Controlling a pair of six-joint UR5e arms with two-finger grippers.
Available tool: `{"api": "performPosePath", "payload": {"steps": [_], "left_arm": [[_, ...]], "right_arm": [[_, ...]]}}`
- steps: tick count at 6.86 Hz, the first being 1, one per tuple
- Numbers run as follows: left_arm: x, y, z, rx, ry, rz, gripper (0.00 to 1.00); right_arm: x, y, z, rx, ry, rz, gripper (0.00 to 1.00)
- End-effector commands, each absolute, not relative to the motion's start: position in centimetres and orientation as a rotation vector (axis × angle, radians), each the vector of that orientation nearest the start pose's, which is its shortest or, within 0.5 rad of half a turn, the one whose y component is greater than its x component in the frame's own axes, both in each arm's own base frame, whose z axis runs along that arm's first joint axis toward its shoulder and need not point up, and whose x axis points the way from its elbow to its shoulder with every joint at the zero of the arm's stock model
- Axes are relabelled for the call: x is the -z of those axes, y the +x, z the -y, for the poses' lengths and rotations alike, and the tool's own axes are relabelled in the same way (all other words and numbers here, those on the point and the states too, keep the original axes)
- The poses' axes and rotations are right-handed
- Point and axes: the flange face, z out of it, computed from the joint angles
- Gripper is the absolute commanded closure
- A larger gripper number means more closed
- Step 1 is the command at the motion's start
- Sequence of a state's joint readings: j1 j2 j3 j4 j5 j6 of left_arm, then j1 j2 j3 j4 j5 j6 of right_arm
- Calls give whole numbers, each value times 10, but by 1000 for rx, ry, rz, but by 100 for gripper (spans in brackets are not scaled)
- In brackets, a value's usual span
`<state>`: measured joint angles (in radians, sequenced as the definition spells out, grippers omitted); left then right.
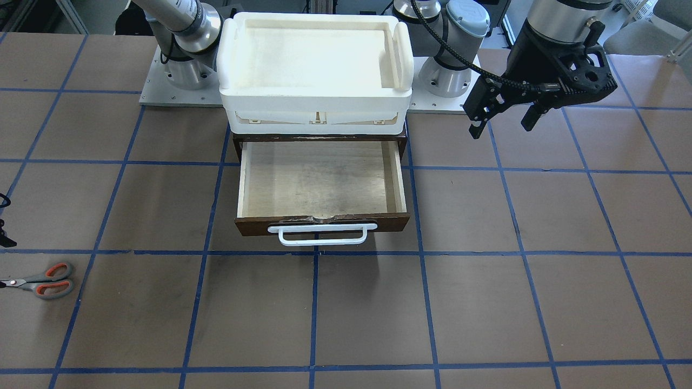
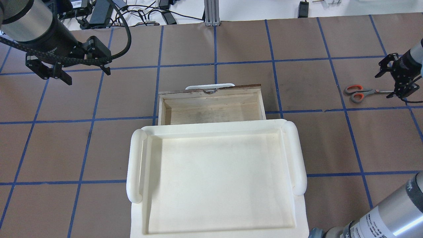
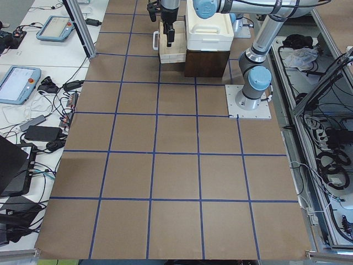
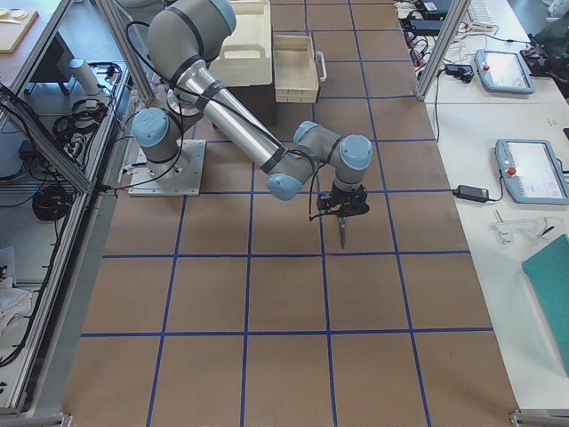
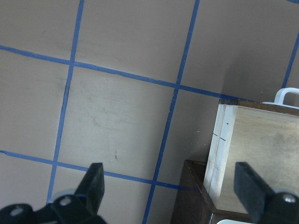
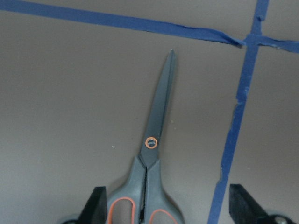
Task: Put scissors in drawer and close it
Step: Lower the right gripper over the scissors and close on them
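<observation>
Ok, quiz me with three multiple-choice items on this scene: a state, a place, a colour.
1. The drawer is: A shut; B pulled out and empty; C pulled out with something inside.
2. The scissors lie: A in the drawer; B on the floor; C on the table below the right pincer.
3. Their handle loops are lined: A orange-red; B blue; C green.
Answers: 1 B, its bare plywood floor shows; 2 C, the right wrist view has them between the open jaws; 3 A, seen in that same view.
</observation>
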<state>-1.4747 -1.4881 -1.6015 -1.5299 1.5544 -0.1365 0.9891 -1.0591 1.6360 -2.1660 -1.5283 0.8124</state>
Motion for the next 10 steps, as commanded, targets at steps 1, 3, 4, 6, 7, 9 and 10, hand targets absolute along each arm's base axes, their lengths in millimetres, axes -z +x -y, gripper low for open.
{"api": "performPosePath", "payload": {"steps": [1, 3, 4, 6, 7, 9, 10], "left_arm": [[-515, -89, 477, 143, -369, -3138, 0], [-515, -87, 477, 142, -373, -3136, 0], [-517, -87, 476, 147, -376, -3134, 0], [-517, -85, 476, 147, -380, -3133, 0], [-516, -85, 477, 145, -380, -3134, 0], [-516, -84, 477, 145, -383, -3132, 0], [-516, -84, 477, 145, -383, -3132, 0]], "right_arm": [[-215, -201, 625, 58, 1949, -2450, 11], [-209, -196, 629, 67, 1936, -2480, 17], [-212, -197, 631, 83, 1930, -2488, 17], [-204, -202, 634, 78, 1950, -2471, 26], [-195, -203, 634, 57, 1945, -2483, 25], [-190, -214, 635, 63, 1948, -2476, 25], [-187, -217, 635, 66, 1958, -2472, 27]]}}
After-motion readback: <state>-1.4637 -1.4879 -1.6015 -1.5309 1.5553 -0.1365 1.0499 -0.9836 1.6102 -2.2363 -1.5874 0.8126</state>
